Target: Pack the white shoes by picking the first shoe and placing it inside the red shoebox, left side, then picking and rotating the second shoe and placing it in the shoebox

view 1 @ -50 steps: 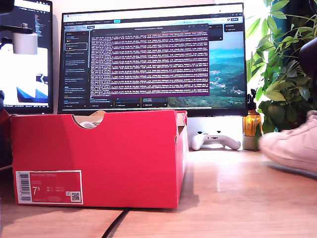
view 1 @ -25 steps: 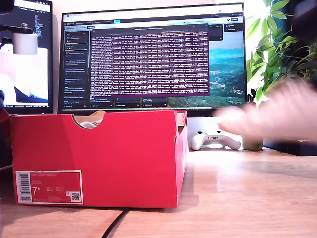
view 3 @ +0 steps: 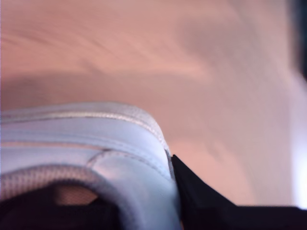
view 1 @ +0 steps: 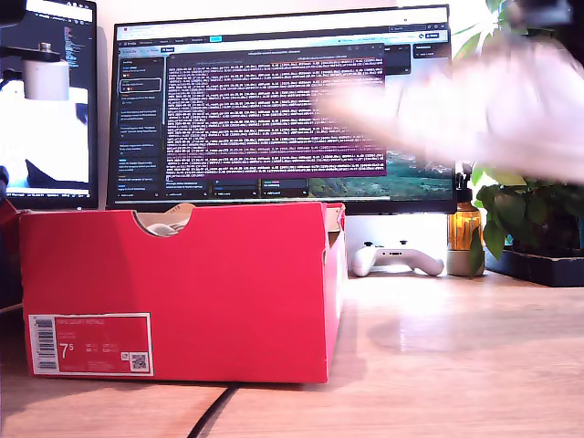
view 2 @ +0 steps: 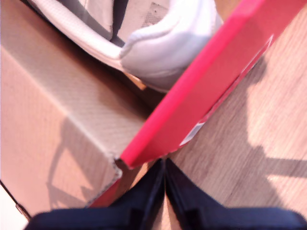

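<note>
Now second shoe (view 1: 474,105) airborne, clamped in my second gripper (view 3: 175,191); next rotate, lower into box (view 1: 182,292) beside first shoe (view 2: 168,43); my first gripper (view 2: 164,187) closed, empty.

Stood on a light wooden desk (view 1: 438,338), a wide monitor (view 1: 278,109) filling the centre of the exterior view, its screen showing a dark terminal window over a landscape wallpaper. Sat partly cut off at the upper left of that view, a second monitor (view 1: 50,100) with a small white cylinder (view 1: 46,78) in front of it; lay at the base of the wide monitor, right of centre, a white game controller (view 1: 397,258), beside an amber bottle (view 1: 464,228). Filled the right edge a leafy green plant (view 1: 525,205) in a dark planter, with bright light at the upper right and a pale wall (view 1: 274,7) above the screens.
</note>
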